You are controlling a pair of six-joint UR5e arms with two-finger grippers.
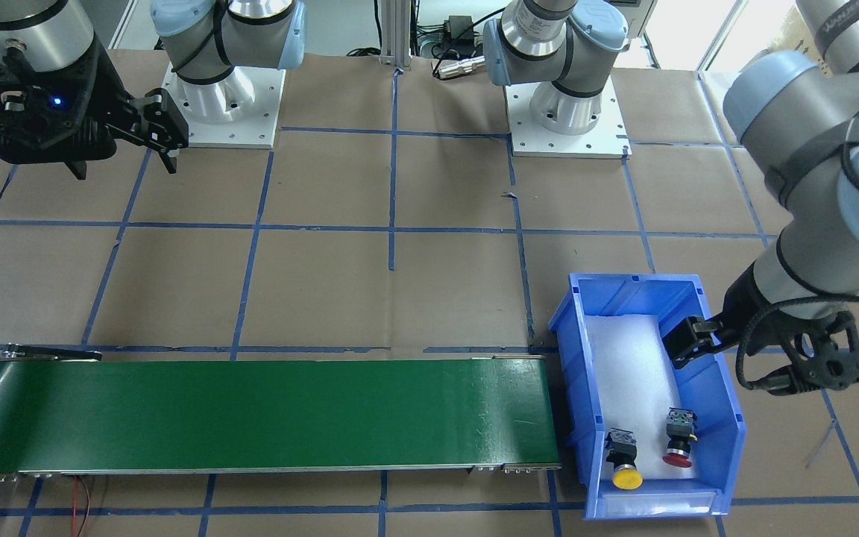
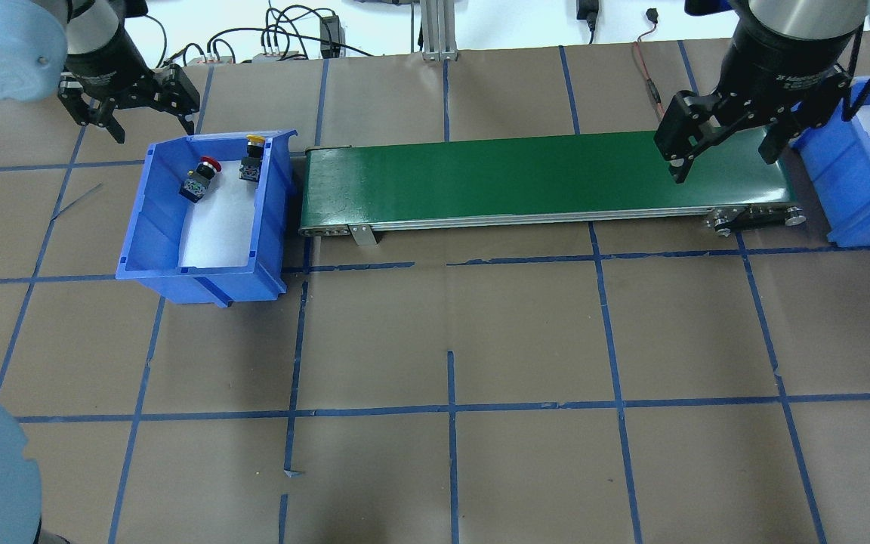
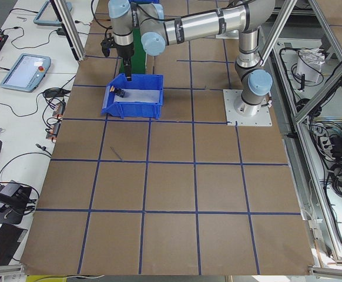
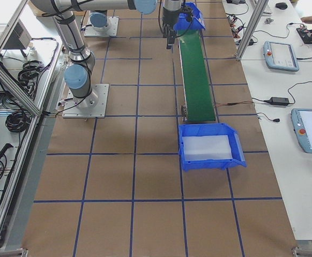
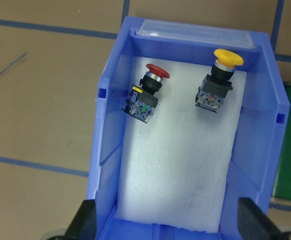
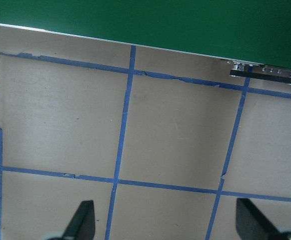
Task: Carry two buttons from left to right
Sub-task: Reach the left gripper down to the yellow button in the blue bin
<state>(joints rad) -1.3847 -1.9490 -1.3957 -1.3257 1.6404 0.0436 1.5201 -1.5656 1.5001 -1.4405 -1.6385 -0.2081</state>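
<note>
Hovering above the blue bin (image 5: pixel 108 130), the left gripper (image 5: pixel 168 220) has its fingers spread wide, nothing in them. Further in, the red button (image 5: pixel 145 95) and yellow button (image 5: pixel 218 82) lie apart on the white foam (image 5: pixel 180 170). Way off by the conveyor (image 2: pixel 541 177), the right gripper (image 2: pixel 722 155) is spread too, empty.

Red-capped button (image 5: pixel 146 95): black-grey blocky body, lying on side, cap pointing away from left claw (image 5: pixel 168 226), ahead-left of its spread fingers. Yellow-capped button (image 5: pixel 216 82): same pose, ahead-right, apart from red one. Neither gripped.
</note>
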